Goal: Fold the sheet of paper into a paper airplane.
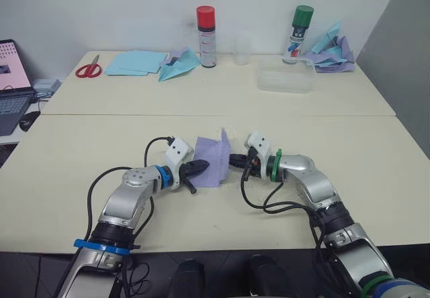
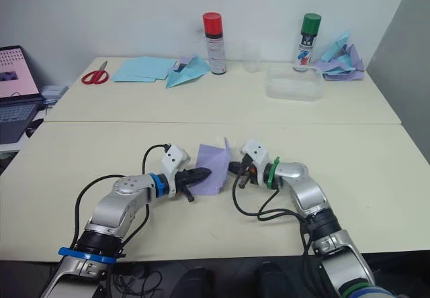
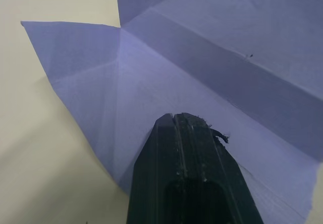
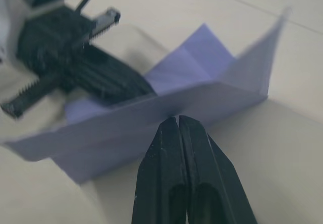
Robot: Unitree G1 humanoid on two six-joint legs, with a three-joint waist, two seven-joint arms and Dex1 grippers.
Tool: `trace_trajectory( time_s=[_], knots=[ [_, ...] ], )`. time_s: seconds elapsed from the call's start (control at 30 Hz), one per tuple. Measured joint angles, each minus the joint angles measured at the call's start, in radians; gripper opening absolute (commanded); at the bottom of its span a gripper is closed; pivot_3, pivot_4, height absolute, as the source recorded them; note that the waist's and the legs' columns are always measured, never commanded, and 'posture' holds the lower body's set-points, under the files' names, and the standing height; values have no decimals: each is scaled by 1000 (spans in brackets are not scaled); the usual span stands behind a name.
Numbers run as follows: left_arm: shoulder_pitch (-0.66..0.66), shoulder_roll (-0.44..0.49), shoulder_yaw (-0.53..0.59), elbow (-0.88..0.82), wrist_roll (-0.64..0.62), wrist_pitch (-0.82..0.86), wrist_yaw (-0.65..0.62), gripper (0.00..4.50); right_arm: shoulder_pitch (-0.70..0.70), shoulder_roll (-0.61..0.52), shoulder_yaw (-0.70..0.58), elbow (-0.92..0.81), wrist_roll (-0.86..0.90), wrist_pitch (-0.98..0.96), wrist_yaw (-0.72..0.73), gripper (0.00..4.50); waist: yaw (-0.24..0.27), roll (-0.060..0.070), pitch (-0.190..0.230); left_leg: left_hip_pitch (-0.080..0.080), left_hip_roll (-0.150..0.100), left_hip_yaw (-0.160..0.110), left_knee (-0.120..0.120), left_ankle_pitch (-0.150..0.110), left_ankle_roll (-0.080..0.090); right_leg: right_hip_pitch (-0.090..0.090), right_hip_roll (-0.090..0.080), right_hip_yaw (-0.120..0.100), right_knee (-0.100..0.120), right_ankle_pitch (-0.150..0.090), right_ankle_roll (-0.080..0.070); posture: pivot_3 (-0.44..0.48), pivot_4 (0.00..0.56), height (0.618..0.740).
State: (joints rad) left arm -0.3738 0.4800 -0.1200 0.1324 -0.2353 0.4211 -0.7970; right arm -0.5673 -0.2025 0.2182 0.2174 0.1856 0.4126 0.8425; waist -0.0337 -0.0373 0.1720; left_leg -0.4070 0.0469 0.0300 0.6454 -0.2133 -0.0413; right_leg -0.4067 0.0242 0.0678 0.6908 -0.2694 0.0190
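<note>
On the near tabletop (image 1: 80, 177), between the two arms, lies the sheet of paper (image 1: 213, 160), lavender-purple and partly folded, with one flap standing up on its right side. The left hand (image 1: 200, 168) comes from the left with its arm bent at the elbow and low over the surface; its two black fingers are pressed together and their tips rest on the left part of the sheet, and I cannot tell if paper is pinched between them. The right hand (image 1: 235, 160) comes from the right in the same low, bent pose; its fingers are also closed, and in the right wrist view they meet at the raised edge of the sheet, so they seem to pinch it there. Farther away, on the second tabletop, a clear plastic container (image 1: 284, 80) stands on the right; I cannot see anything inside it. Behind it are a green-capped spray can (image 1: 297, 35) and a heap of blue and purple paper (image 1: 331, 48). In the middle stands a red-capped spray can (image 1: 206, 36), with a light blue paper plane (image 1: 179, 65) and light blue sheets (image 1: 134, 62) to its left, then red scissors (image 1: 89, 69). At the far left edge is a laptop (image 1: 12, 86).
</note>
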Motion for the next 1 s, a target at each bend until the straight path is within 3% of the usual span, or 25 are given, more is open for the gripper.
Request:
trace_trajectory(
  time_s=[0.3, 0.5, 0.83, 1.0],
  knots=[
    [-3, 8, -1, -5, 2, 9, -5, 0, -67, 106, 32, 131, -25, -20, -39, 41, -2, 0, 0, 1, 0, 0, -1, 0, 0, 0, 0, 0, 0, 0, 0, 0, 150, 740],
    [26, 45, 14, -46, 0, 30, -6, 0, -78, 119, 102, 238, -108, -100, -39, 41, -10, 0, 0, 1, 0, 0, -1, 0, 0, 0, 0, 0, -1, 0, 0, 0, 150, 740],
    [113, 210, 138, -171, -62, 130, -55, 0, -114, 117, 155, 285, -203, -199, -62, 41, -26, 0, 0, 4, 2, -2, -4, 0, 0, 0, -1, 1, 0, -1, -1, 0, 150, 740],
    [65, 150, 159, -258, -119, 161, -39, 0, -114, 110, 151, 282, -203, -191, -58, 41, -23, 0, 0, 4, 1, 0, -4, 0, 0, 1, -4, 1, -2, -1, -1, 0, 150, 740]
  ],
)
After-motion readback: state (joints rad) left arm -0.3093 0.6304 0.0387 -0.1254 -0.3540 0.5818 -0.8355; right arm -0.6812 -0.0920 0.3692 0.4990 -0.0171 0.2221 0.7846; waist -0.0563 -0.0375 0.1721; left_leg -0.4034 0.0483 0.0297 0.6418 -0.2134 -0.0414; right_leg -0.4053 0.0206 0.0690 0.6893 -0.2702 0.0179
